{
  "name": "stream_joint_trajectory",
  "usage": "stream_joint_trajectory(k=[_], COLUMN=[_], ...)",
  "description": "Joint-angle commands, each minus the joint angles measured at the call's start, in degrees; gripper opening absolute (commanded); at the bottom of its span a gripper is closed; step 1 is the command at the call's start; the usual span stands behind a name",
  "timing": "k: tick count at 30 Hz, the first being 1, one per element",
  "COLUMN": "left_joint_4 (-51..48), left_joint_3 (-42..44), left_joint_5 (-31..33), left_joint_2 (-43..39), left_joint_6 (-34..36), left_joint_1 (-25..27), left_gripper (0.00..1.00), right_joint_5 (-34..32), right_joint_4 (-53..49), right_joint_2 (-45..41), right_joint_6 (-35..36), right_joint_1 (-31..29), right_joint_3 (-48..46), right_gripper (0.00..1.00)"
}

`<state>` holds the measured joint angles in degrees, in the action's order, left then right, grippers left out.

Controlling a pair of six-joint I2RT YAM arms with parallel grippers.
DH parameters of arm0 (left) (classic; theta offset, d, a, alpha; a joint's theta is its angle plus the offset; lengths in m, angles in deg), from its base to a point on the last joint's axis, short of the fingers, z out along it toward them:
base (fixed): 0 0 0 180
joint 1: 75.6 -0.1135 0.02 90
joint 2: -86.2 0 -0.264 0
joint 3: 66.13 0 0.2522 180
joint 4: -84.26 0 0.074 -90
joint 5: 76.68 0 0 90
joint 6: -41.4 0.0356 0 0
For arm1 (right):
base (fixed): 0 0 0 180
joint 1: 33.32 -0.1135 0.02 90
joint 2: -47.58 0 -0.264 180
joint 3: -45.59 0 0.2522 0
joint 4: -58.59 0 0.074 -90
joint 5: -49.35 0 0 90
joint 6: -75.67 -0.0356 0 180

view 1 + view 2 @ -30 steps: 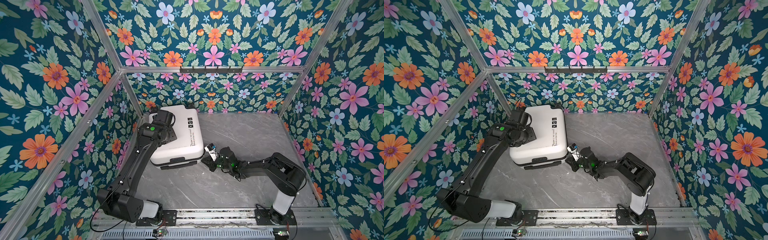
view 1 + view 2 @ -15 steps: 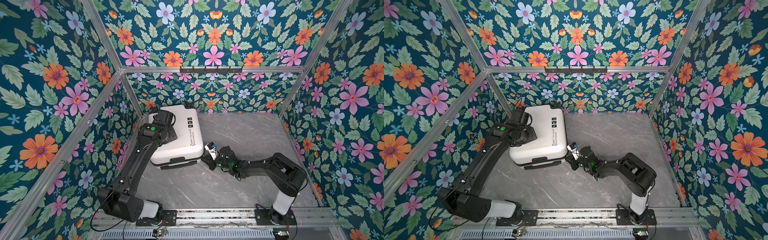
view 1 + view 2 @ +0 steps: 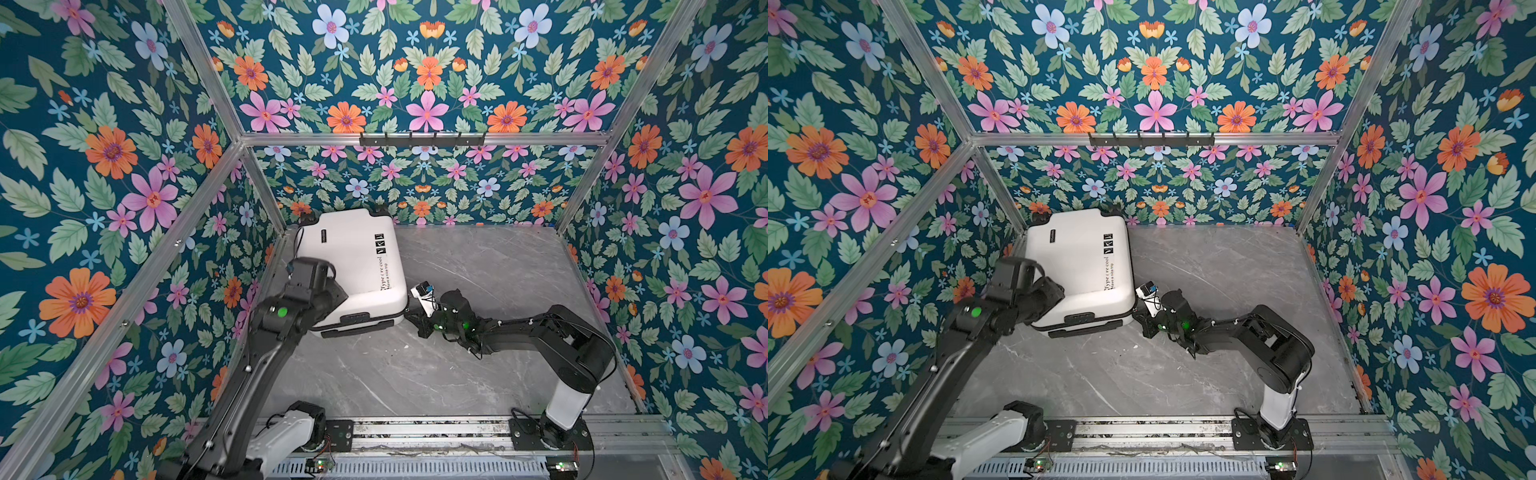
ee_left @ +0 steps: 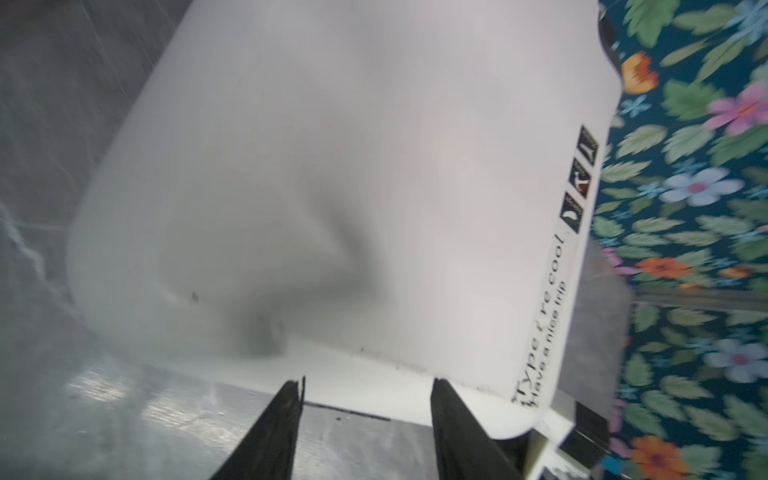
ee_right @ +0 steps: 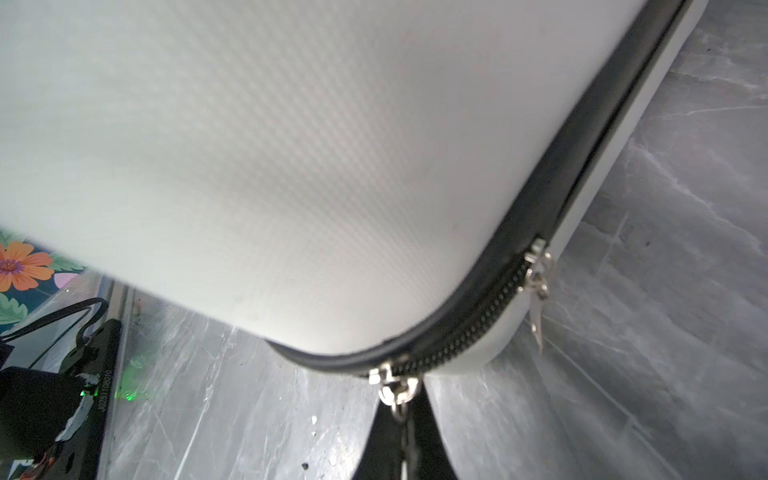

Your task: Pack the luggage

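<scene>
**Right pincer (image 5: 400, 415) on the zipper pull: run it round the corner along the track**

- Right pincer is pressed together on the zipper pull (image 5: 392, 388), low at bench (image 3: 478, 270) level, at the near right corner of the luggage (image 3: 353, 266).
- The luggage lies flat with its lid down, in the back left corner of the bench, close to the flowered walls.
- Left pincer (image 4: 368, 390) is spread with nothing between its fingers, poised at the shell's near edge. Whether it touches the shell, I cannot tell.
- The right wrist view shows a second slider (image 5: 537, 266) further along the same track, with bare teeth between the two.

My reading is that the step in hand is to draw the held slider along to meet the second one and close the last gap.

To do it well:
- Pull along the line of the track, never outward from the shell.
- Turn the wrist with the curve of the corner, slow and even.
- The pull is thin metal, so a sideways tug would likely slip it from the grip.
- The shell may skate on the smooth bench, so the left pincer should bear down on it first.
- Watch that the black flap does not catch in the teeth.
</scene>
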<state>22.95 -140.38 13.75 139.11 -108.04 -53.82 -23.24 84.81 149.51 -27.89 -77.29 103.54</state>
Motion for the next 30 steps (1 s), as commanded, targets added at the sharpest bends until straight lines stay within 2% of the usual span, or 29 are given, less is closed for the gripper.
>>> stream_joint_trajectory(k=[1, 4, 6, 9, 15, 17, 20, 24, 27, 30], left_joint_4=[13.9, 14.8, 17.2, 24.0, 18.7, 20.6, 24.1, 25.9, 33.4, 43.1], left_joint_3=[10.9, 16.7, 19.9, 25.9, 33.0, 37.0, 41.6, 41.4, 42.1, 42.6], left_joint_5=[0.4, 11.4, 13.1, 13.2, 22.4, 23.3, 19.7, 14.8, 6.7, -4.3], left_joint_2=[-9.5, -13.9, -13.1, -11.9, -19.9, -23.2, -25.0, -24.6, -21.7, -12.9], left_joint_6=[-25.9, -37.0, -40.9, -44.6, -48.7, -49.3, -48.2, -41.4, -35.8, -31.4], left_joint_1=[8.6, 21.4, 26.0, 28.5, 28.2, 26.8, 22.4, 14.1, 5.8, -0.6], left_gripper=[0.5, 0.49, 0.49, 0.47, 0.48, 0.49, 0.48, 0.51, 0.54, 0.55], right_joint_5=[-0.8, -0.7, -0.6, -1.0, -1.1, -1.1, -0.7, -0.4, 0.0, -0.2], right_joint_4=[3.3, 2.9, 2.8, 2.4, 2.7, 3.1, 3.0, 2.0, 1.6, 1.3], right_joint_2=[-0.7, -0.3, 0.2, 0.7, 0.8, 0.4, 0.2, 0.0, -0.1, -0.3], right_joint_6=[-0.1, -0.1, -0.4, -0.8, -1.9, -2.4, -2.7, -2.5, -2.4, -2.6], right_joint_1=[0.1, 0.2, 0.1, 0.1, 0.1, 0.2, 0.0, 0.1, 0.0, 0.0], right_joint_3=[0.6, 1.3, 2.0, 3.1, 3.3, 2.9, 3.0, 3.2, 3.5, 3.5], right_gripper=[0.0, 0.0, 0.0, 0.0, 0.0, 0.0, 0.0, 0.0, 0.0, 0.0])
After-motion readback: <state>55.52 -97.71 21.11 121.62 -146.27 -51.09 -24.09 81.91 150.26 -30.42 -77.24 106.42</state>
